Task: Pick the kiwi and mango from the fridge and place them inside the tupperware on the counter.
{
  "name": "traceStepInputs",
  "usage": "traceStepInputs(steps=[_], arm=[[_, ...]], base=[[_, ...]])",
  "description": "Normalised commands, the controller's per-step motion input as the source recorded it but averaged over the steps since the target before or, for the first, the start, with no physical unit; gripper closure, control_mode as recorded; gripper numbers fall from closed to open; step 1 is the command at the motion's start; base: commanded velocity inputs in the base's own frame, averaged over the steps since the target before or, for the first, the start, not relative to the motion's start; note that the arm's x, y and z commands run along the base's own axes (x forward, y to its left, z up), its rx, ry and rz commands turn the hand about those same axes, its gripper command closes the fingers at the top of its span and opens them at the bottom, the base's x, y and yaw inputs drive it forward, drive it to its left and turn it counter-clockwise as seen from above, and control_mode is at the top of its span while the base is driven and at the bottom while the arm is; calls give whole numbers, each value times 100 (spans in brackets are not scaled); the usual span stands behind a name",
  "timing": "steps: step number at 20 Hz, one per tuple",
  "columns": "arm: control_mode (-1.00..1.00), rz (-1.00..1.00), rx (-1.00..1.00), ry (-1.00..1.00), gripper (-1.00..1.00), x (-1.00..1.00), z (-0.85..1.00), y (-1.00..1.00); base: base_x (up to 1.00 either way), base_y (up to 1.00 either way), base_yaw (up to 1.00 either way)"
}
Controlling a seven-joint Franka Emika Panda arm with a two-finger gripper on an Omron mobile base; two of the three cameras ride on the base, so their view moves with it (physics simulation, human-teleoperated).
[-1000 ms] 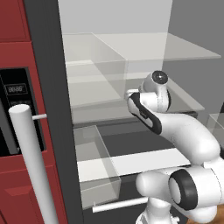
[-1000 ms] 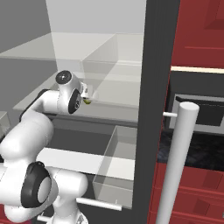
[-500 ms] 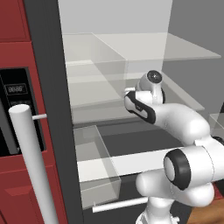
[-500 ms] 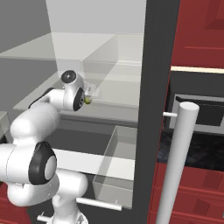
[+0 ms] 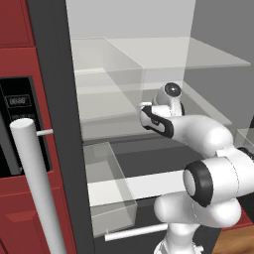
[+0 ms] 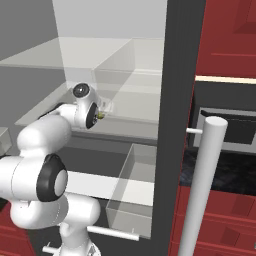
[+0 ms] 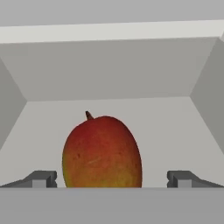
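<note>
Hand view: mango (image 7: 102, 152) upright on pale fridge (image 5: 54, 74) shelf, centred between end effector (image 7: 111, 179) fingertips, spread wide with clear gaps either side, nothing held. Risk if closed too shallow: rounded, tapering skin likely to squirt forward toward back wall. Right base view: small green-brown speck by wrist, the mango.

The fridge (image 5: 54, 59) stood open, its pale inside crossed by see-through shelves (image 5: 163, 57). The white arm (image 5: 198, 136) rose from the lower right and reached in over the middle shelf, its dark wrist (image 5: 158, 121) pointing left toward the back. A clear bin (image 5: 111, 191) sat below. The pale bar handle (image 5: 34, 183) stood at the left before a red cabinet (image 5: 15, 25) with a dark panel (image 5: 17, 124).
</note>
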Motion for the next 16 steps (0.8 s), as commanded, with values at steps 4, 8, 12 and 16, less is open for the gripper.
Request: traceStepInputs(steps=[4,8,12,16], arm=[[-100,0,0,0,-100,1,-23,0],[-100,0,0,0,-100,15,-24,0],[-100,0,0,0,100,19,-29,0],[-100,0,0,0,100,17,-33,0]], base=[[0,0,0],[0,0,0],[0,0,0],[0,0,0]])
